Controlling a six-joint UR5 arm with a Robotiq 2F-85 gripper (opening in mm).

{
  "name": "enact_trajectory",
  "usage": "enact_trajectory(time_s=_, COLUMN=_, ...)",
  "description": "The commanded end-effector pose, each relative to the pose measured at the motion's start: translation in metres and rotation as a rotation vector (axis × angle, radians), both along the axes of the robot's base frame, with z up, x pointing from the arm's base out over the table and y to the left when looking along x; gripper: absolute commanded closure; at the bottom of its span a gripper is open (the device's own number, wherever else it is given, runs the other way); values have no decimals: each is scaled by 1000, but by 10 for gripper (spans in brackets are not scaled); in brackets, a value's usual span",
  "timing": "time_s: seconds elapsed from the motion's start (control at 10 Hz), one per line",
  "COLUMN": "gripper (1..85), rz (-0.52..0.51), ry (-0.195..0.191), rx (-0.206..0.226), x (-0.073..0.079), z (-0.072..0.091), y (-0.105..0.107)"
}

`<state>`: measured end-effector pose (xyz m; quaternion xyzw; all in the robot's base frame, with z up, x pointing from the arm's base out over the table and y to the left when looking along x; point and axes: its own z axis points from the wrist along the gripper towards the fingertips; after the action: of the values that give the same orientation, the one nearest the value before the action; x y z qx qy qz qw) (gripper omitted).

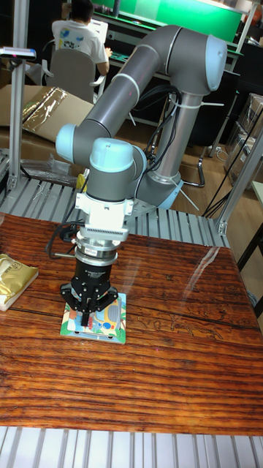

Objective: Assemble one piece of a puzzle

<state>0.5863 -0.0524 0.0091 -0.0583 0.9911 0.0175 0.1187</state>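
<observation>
tall fixed view: gripper (88, 317) pointing straight down over puzzle board (93, 316), left-centre of wood surface (168, 351)
step: looks like placing/seating the piece, final descent or press
piece: can't make it out, hidden under fingers if there
gripper: fingers close together, tips at board; holding anything or not, can't tell
next: prob needs square alignment w/ slot, gentle push down
other: gold bag (14, 279) at left edge, well apart

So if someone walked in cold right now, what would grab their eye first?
The big grey arm arching down over the wooden table, its gripper pointing straight down onto the colourful puzzle board near the table's left-middle. Next, the shiny gold packet at the left edge, and the seated person behind.
</observation>
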Motion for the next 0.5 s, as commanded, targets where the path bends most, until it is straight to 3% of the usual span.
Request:
enact_trajectory(time_s=0.0, gripper=843, rz=-6, ry=-5, rx=8, x=-1, z=0, y=-2)
enact_trajectory(time_s=0.4, gripper=843, rz=2, ry=-6, rx=6, x=-2, z=0, y=-4)
